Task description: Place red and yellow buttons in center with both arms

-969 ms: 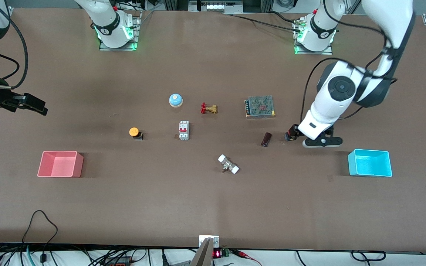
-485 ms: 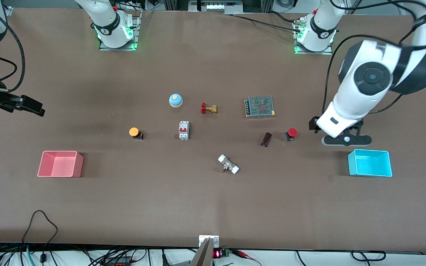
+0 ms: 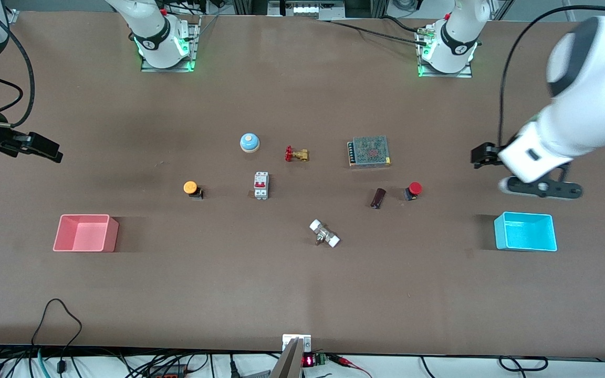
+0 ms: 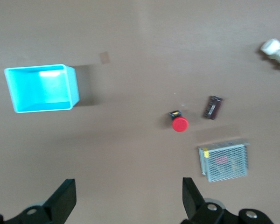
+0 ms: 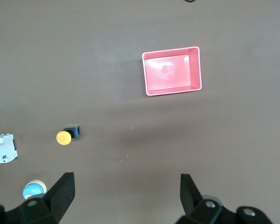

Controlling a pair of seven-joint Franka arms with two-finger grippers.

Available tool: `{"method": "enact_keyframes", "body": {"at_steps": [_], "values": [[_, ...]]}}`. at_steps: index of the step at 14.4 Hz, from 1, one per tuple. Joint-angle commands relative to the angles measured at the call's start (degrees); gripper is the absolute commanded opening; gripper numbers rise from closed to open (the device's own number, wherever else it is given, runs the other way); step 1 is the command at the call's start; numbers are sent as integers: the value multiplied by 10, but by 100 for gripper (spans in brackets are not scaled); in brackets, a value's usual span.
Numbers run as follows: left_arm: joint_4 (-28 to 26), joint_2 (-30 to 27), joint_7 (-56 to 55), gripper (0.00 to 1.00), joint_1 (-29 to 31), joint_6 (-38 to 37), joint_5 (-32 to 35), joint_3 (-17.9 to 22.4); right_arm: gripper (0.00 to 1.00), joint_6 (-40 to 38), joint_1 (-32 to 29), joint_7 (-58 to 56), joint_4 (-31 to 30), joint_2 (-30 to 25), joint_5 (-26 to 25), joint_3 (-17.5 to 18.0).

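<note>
No readable writing shows on anything here: the red button (image 3: 414, 189), a round red cap on a short black body, sits on the matte brown surface (image 3: 302, 294) just beside a small dark brown block (image 3: 378, 198) and nearer the front camera than the metal mesh box (image 3: 369, 151), while the orange-yellow button (image 3: 191, 188), same build, sits toward the right arm's end near the white circuit breaker (image 3: 261, 185). The left gripper (image 4: 126, 198) hangs wide open and empty over bare surface near the cyan tray (image 3: 525, 231). The right gripper (image 5: 126, 193) hovers wide open and empty over its own end of the surface, near the pink tray (image 3: 85, 233).
</note>
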Motion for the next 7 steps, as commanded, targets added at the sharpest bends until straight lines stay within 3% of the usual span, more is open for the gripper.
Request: {"method": "enact_keyframes", "body": {"at_steps": [1, 4, 7], "values": [[-21, -46, 96, 100, -23, -6, -39, 83, 100, -10, 7, -6, -2, -8, 0, -8], [-102, -124, 111, 100, -81, 8, -39, 161, 100, -37, 7, -3, -24, -27, 0, -8], [-163, -174, 115, 100, -77, 79, -38, 166, 100, -39, 7, -2, -45, -44, 0, -8]]}}
